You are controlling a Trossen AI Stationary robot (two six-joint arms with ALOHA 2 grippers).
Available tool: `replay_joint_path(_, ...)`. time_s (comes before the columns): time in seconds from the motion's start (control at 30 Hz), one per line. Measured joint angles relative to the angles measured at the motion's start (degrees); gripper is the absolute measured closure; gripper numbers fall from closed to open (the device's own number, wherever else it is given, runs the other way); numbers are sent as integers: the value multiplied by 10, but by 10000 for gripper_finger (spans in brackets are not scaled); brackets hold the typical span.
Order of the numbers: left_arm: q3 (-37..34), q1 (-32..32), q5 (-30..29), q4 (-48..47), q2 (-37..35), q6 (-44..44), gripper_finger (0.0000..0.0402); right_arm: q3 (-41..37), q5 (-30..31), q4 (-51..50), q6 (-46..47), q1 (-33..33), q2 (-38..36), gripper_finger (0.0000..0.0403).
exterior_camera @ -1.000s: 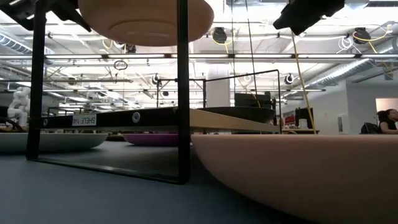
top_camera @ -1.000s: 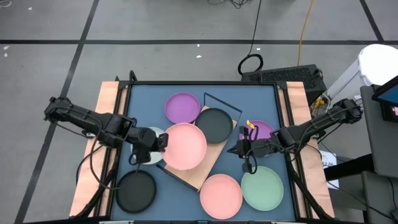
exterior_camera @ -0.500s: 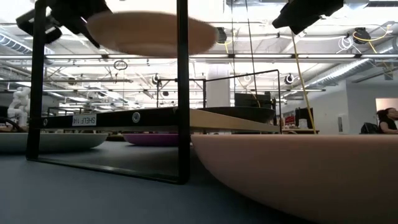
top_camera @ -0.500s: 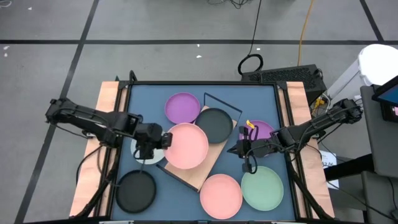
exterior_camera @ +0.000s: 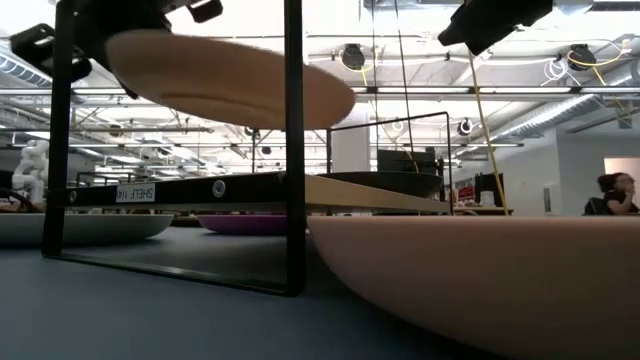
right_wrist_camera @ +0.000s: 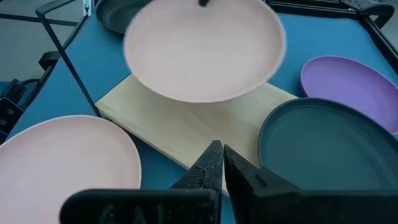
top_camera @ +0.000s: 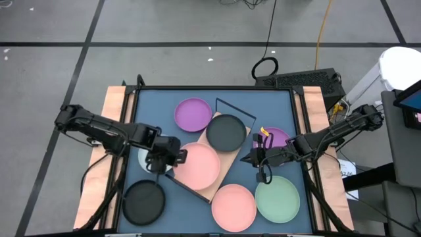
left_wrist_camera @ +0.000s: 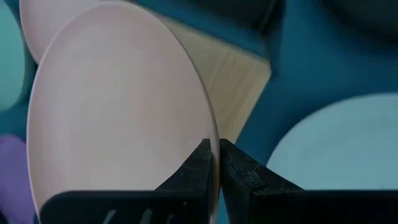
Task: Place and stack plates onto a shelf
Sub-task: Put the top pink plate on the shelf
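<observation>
The left gripper (top_camera: 176, 157) was pinching the near rim of a pink plate (top_camera: 199, 164), its two fingers (left_wrist_camera: 202, 165) pressed almost together with only the thin lip of the plate between them. Ahead of the jaws the plate hung clear above the bare end of the shelf (top_camera: 223, 162), tilted, its far edge dipping lower than the held edge in the low view. Just behind and beneath the jaws lay the white-grey plate (top_camera: 146, 157), and nearer the front edge of the table a black plate (top_camera: 144, 201).

The plate looked rigid and light, with a matte face that should not slip readily, but a hold by one edge leaves all its weight out in front of the fingers, so it would tend to droop or swivel there. A hard plate of this kind would probably chip if dropped; the rim looked like the only place thin enough to seize.

A second black plate (top_camera: 225, 131) already rested on the far end of the board.

The right gripper (top_camera: 256, 158) waited with its jaws pressed shut on nothing, beside the shelf, a purple plate (top_camera: 277, 137) just behind it and the pale green plate (top_camera: 277, 197) in front.
</observation>
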Motion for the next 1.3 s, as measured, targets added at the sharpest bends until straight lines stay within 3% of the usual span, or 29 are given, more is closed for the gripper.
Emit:
replay_joint_path(0.8, 0, -18, 60, 29, 52, -9, 378, 0, 0, 9, -5, 0, 0, 403)
replay_joint_path(1.3, 0, -39, 64, 26, 54, -83, 378, 0, 0, 10, -15, 0, 0, 403)
